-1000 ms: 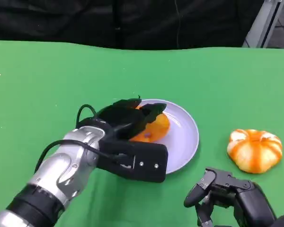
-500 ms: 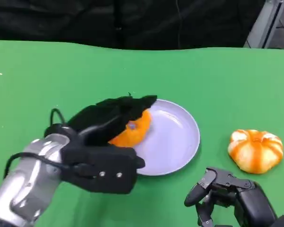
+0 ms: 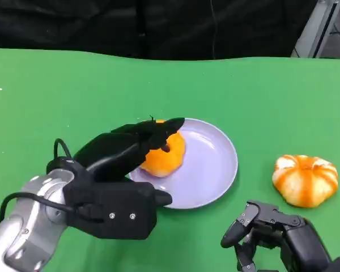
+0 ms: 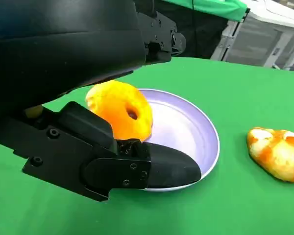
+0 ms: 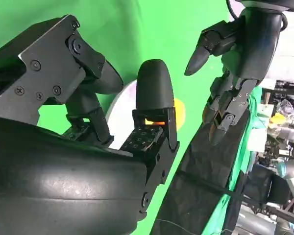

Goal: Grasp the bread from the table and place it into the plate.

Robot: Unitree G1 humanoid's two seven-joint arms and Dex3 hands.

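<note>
— Where's the bread?
— Ring-shaped orange bread (image 3: pixel 163 155), over the 9 o'clock side of the lavender plate (image 3: pixel 209 170); seen from the left wrist, lying tilted on the plate's rim, hole facing out.
— Held?
— Hard to tell. Left robot hand (image 3: pixel 124 153) arched over it, fingers (image 3: pixel 158 129) lying across the top and a thumb low along the plate's near rim. Contact with the bread itself not clear from either view.
— And the plate?
— Resting on the green tabletop (image 3: pixel 73 90), roughly centre, bare at its 3 o'clock half.
— Right side?
— Right robot hand (image 3: pixel 272 232) low at 5 o'clock of the plate, near the tabletop's front edge, fingers loosely apart and curved downward, holding nothing.
— Anything else out there?
— Second bun (image 3: pixel 305 180), orange with pale stripes, lying at 3 o'clock of the plate, well apart from it and just beyond the right robot hand.
</note>
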